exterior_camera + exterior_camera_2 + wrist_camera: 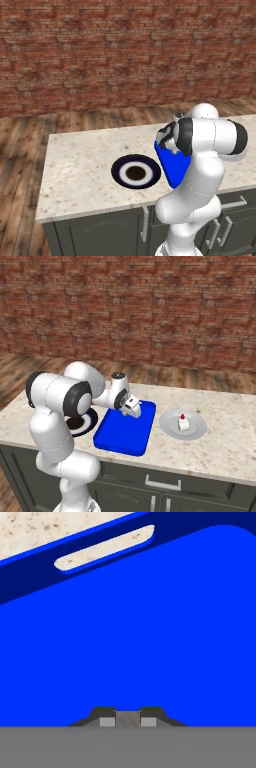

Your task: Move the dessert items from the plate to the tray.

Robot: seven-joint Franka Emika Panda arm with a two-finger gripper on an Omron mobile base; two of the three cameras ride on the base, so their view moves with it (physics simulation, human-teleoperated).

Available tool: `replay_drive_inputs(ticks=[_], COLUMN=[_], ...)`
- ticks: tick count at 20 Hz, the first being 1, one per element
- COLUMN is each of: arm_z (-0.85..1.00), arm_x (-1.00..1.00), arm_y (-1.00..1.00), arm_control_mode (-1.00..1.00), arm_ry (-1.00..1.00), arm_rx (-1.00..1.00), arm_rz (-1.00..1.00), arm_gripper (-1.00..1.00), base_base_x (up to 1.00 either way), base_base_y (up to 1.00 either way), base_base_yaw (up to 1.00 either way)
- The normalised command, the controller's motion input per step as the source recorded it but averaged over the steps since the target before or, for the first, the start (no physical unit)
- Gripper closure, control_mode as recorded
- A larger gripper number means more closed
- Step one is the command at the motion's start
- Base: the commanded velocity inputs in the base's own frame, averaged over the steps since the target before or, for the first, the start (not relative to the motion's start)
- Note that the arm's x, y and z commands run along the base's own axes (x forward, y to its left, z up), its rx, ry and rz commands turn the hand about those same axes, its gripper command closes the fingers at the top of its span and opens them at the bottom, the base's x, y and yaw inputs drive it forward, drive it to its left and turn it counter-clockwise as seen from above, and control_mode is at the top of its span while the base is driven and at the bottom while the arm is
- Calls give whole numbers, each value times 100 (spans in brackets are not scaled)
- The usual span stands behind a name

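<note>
Claw (127,719): tips at 6 o'clock of the hand view, drawn close with a narrow grey patch between; cannot tell whether pinched on something or simply closed.
Tray (150,637): directly under the claw, flat blue; slot (104,547) toward 11 o'clock in the hand view.
Layout, right base view: tray on the tabletop (225,451); plate (89,426) just beside it at 9 o'clock, partly behind the arm (55,401); grey dish (196,430) near it at 3 o'clock, carrying a small white piece with a red top (183,422).
Dessert: whereabouts not clear; plate centre reads as flat brown in the left base view; possibly between the tips.
Step, judged: release over the tray.
Doing it well: lower until near the blue surface, stay clear of the slot and rim, part the tips gently, lift straight up. Then check the plate for anything left.
Arm pose: folded tight, elbow high at 9 o'clock of the right base view, forearm reaching toward 3 o'clock, wrist bent down, claw over the tray's far end near 1 o'clock.
</note>
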Motion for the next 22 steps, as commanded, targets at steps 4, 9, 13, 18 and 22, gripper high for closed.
replay_drive_inputs(ticks=[4, 9, 13, 18, 22], arm_z=[-4, 0, 0, 13, 51], arm_x=[7, 2, 0, 1, 0], arm_y=[-5, 0, 0, -2, -2], arm_control_mode=[-100, -100, -100, -100, -100], arm_ry=[-3, 0, 0, 3, 1], arm_rx=[0, 0, 0, -1, 0], arm_rz=[0, 0, 0, 0, 0], arm_gripper=[100, -100, -100, -100, -100], base_base_x=[0, 0, 0, 0, 0], base_base_y=[0, 0, 0, 0, 0], base_base_yaw=[0, 0, 0, 0, 0])
